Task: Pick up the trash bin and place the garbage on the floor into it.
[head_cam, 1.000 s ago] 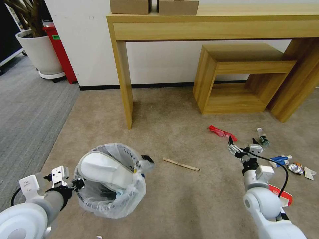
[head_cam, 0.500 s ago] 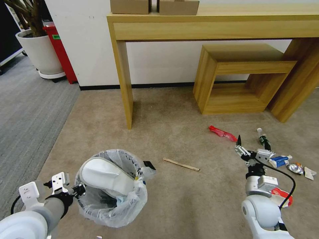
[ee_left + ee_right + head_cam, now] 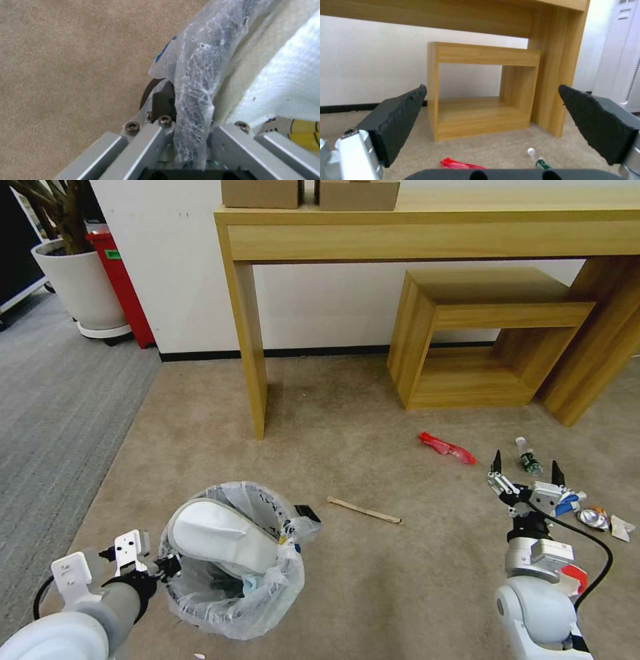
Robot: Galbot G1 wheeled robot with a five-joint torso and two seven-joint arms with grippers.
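The trash bin (image 3: pixel 233 587), lined with a crinkled clear bag, hangs low at my left with a white slipper (image 3: pixel 217 533) lying in it. My left gripper (image 3: pixel 168 567) is shut on the bin's rim (image 3: pixel 196 75), and the bag is pinched between its jaws. My right gripper (image 3: pixel 527 465) stands open over the carpet, its black pads (image 3: pixel 400 120) wide apart. Garbage lies around it: a red wrapper (image 3: pixel 447 447), a small bottle (image 3: pixel 530 461), a blue-white packet (image 3: pixel 567 504), a crushed can (image 3: pixel 591 517), a tissue (image 3: pixel 621 527), a red-white cup (image 3: pixel 575 578) and a wooden stick (image 3: pixel 363 510).
A long wooden console table (image 3: pixel 427 233) stands along the wall, one leg (image 3: pixel 250 353) near the bin. A low wooden cube stool (image 3: pixel 477 337) sits beneath it, right behind the litter. A potted plant (image 3: pixel 77 280) and a red box (image 3: pixel 123 287) stand at the far left.
My right gripper has swung to the right, from beside the red wrapper toward the bottle and packet. The left arm has carried the bin slightly nearer and to the right.
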